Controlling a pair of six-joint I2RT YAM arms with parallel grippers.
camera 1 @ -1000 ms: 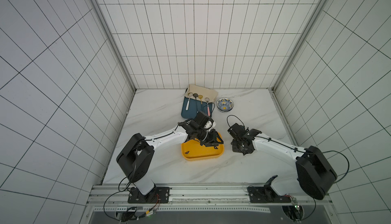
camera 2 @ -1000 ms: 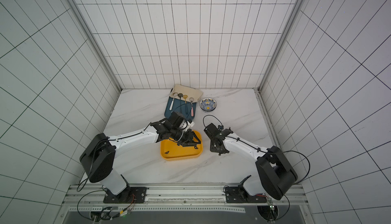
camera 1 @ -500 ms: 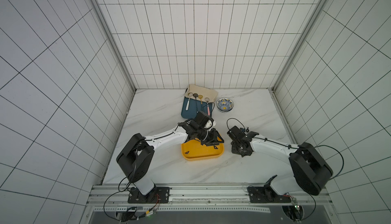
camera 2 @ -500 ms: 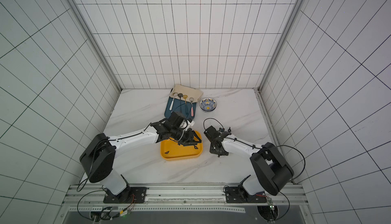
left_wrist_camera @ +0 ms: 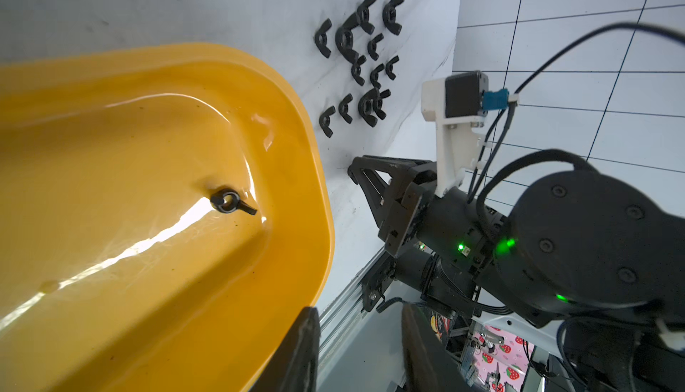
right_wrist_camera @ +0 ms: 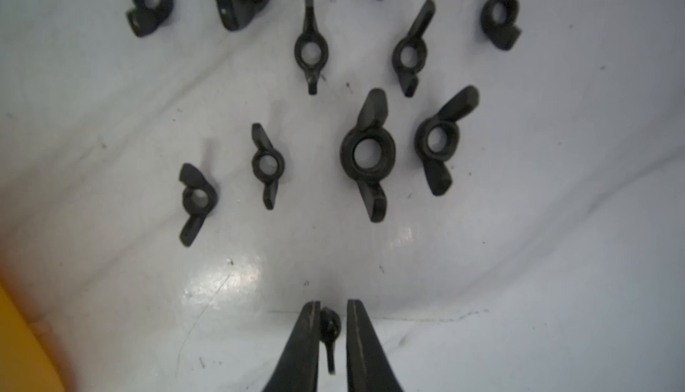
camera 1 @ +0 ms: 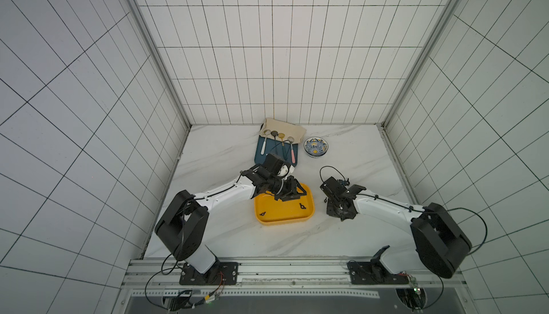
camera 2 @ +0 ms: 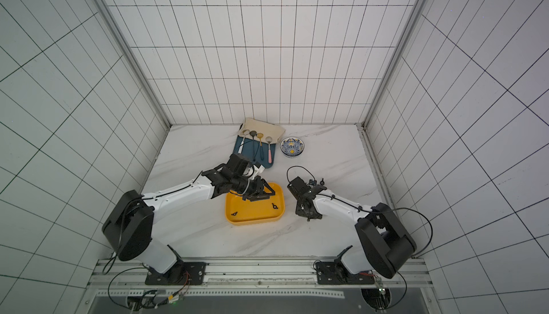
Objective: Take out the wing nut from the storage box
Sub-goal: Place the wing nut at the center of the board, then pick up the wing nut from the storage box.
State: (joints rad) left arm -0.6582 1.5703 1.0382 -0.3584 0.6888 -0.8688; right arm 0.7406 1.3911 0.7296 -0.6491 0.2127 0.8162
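Yellow storage box (camera 1: 282, 210) is seen with two wing nuts (camera 1: 302, 206) inside; right of it, one nut (right_wrist_camera: 329, 329) is seen loose between barely parted fingers of the right gripper (right_wrist_camera: 333, 303); they should be opened wider before lifting; left gripper (left_wrist_camera: 358, 310) is parted, empty.

The storage box (camera 1: 281, 210) holds 2 wing nuts (camera 1: 302, 206), well apart.

White tiled walls (camera 1: 267, 60) with dark grout close in three sides of a booth, seen in both top views. Aluminium corner posts (camera 1: 153, 51) stand where the walls meet. Below lies a white marble tabletop (camera 1: 225, 155) with faint grey veins, evenly lit. A metal rail (camera 1: 297, 271) edges its near side.
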